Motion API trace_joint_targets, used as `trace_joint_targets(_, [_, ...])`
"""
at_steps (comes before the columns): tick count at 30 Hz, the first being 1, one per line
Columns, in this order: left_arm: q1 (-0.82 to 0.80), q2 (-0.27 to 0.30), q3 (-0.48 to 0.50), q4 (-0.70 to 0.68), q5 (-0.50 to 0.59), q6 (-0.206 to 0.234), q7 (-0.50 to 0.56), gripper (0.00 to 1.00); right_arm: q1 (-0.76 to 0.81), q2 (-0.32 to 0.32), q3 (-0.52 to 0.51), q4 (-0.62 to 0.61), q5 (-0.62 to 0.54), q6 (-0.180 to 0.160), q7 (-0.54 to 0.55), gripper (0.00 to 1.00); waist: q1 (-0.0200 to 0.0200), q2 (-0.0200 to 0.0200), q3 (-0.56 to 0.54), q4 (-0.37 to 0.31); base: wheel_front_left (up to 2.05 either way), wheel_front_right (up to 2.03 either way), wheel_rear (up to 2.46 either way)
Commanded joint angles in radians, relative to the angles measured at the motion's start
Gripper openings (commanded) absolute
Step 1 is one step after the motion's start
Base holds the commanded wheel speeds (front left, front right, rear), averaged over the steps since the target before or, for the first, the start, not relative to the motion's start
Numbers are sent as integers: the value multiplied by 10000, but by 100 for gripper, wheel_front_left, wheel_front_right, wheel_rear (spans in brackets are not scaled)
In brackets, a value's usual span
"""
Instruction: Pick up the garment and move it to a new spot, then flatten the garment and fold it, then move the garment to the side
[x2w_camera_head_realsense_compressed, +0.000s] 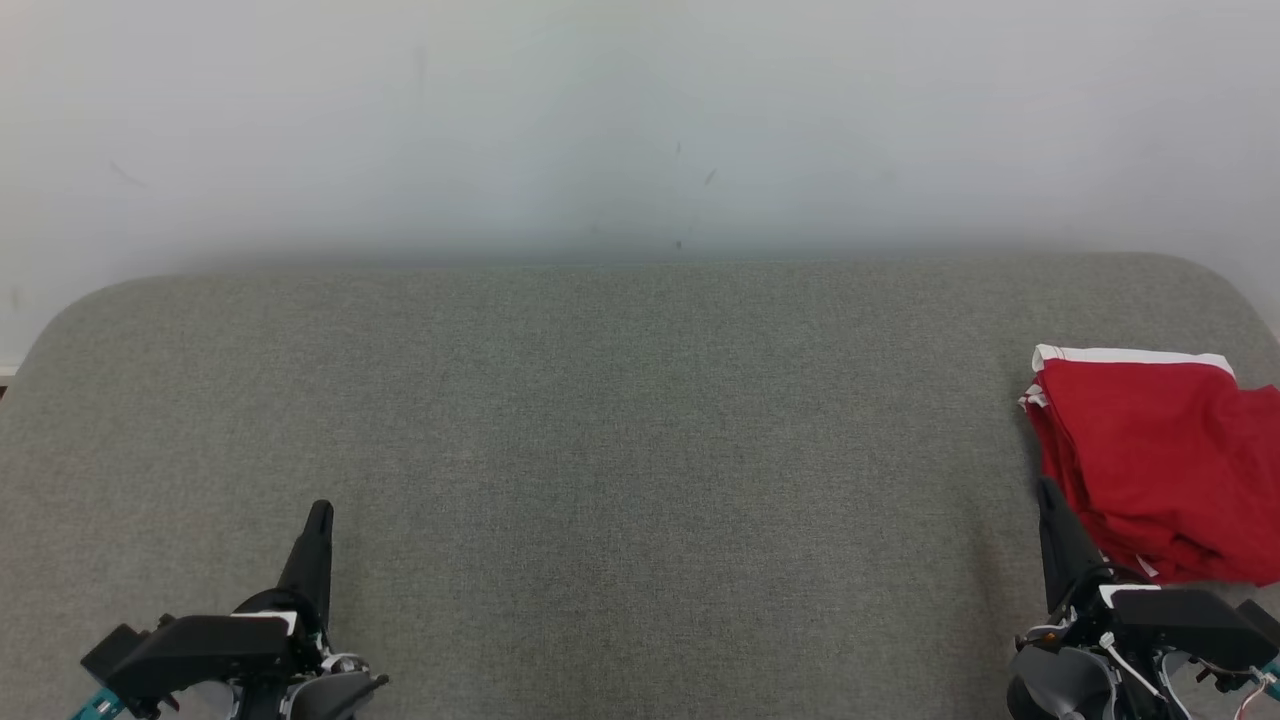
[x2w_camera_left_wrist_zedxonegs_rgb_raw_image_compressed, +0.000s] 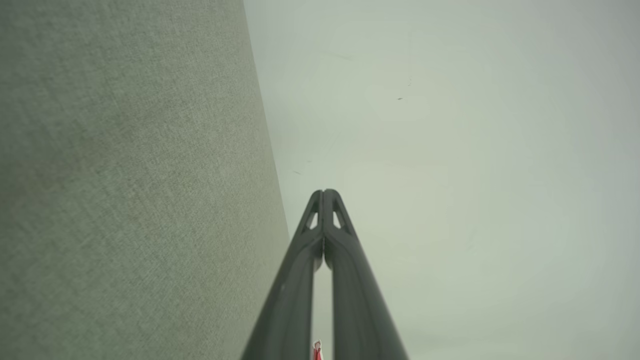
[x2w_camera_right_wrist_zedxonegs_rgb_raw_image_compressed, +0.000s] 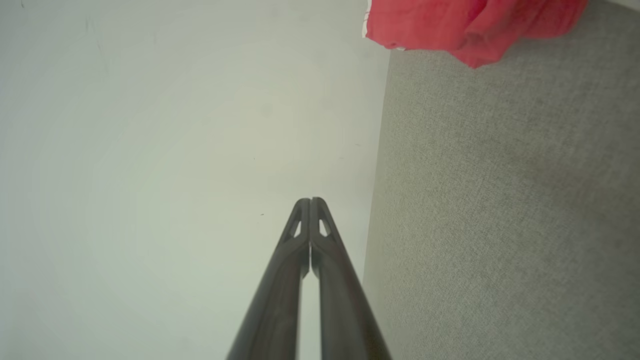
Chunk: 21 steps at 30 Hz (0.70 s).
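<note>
I judge the task nearly complete: the red garment (x2w_camera_head_realsense_compressed: 1150, 470) lies folded on the bench (x2w_camera_head_realsense_compressed: 640, 420) just ahead and to the right of my right gripper (x2w_camera_head_realsense_compressed: 1048, 497), which, like the left gripper (x2w_camera_head_realsense_compressed: 318, 518), is clenched on nothing, leaving no handling step that I can identify.

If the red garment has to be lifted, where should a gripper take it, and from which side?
Probably the stacked layer edges on the left of the red garment, approached from the middle of the grey surface by the right gripper. It lies folded, its layers exposed there, nearest that gripper.
</note>
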Motion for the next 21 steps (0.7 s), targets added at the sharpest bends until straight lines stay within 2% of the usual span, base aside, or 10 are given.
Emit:
trace_joint_targets(1, [-158,-19,40,27,-169,14,69,0,-140,2,-15,29,173,11,43,0,0,0,3,-1,0,0,0])
trace_joint_targets(21, [-147,-18,39,34,-237,14,80,0,-114,2,-19,38,242,11,42,0,0,0,8,-3,0,0,0])
